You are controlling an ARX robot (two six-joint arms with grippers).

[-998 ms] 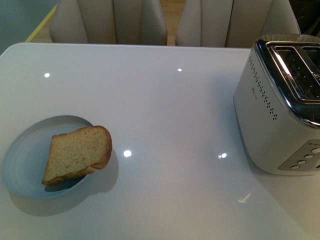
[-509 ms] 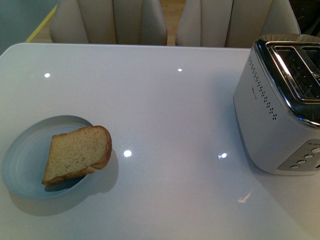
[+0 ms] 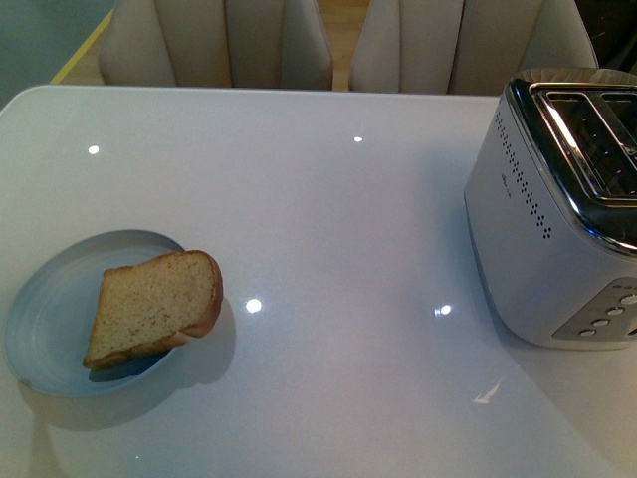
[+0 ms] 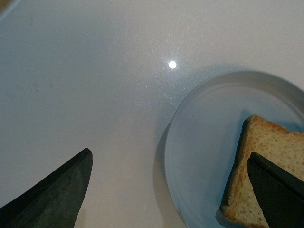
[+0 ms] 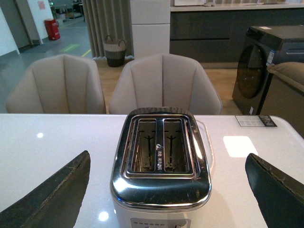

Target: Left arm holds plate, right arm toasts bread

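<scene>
**White table: item count and occlusions**

White glossy table (image 3: 328,219): one. Its near and side edges are cut off in the front view.

Chairs: two, beige, at the far edge, (image 3: 219,45) and (image 3: 453,45). Only the backrests show, and their tops are cut off.

Toaster (image 3: 542,219): one, silver, standing at the right of the table, well apart from the plate. It has two top slots (image 5: 161,145). In the front view its right side and part of its button row run out of frame. In the right wrist view its lower front is cut off.

Plate (image 3: 50,319): one, pale blue-grey, at the near left of the table. Its right rim is hidden under the bread.

Bread (image 3: 154,307): one slice, lying tilted on the right part of the plate. Its rounded top overhangs the rim towards the toaster.

Grippers: two, neither in the front view.
- Left gripper (image 4: 168,156): jaws spread wide and holding nothing. One finger (image 4: 57,194) is over bare table, the other (image 4: 278,190) over the bread. Its height above them cannot be told.
- Right gripper (image 5: 167,159): jaws spread wide and holding nothing, aimed at the toaster, which shows between the fingers (image 5: 57,194).

Only the finger ends are visible in each wrist view.
</scene>
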